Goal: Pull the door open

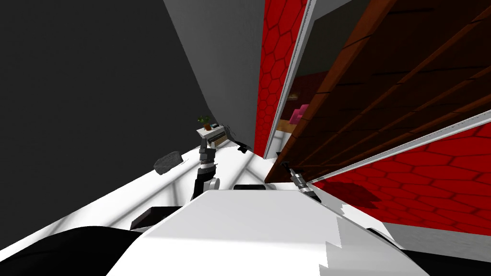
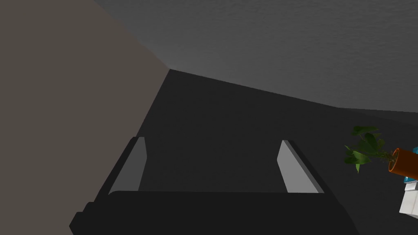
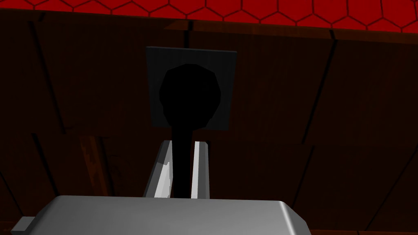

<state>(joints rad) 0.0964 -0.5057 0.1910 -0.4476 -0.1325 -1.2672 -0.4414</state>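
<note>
The black handle (image 3: 187, 96) has its lever end hidden behind the right tool (image 3: 183, 143)

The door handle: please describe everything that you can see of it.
The door handle is black: a rounded hub on a dark square plate, with a lever running from it. It sits on the dark brown panelled door. The right gripper is shut on the lever, one finger pressing each side.
</note>
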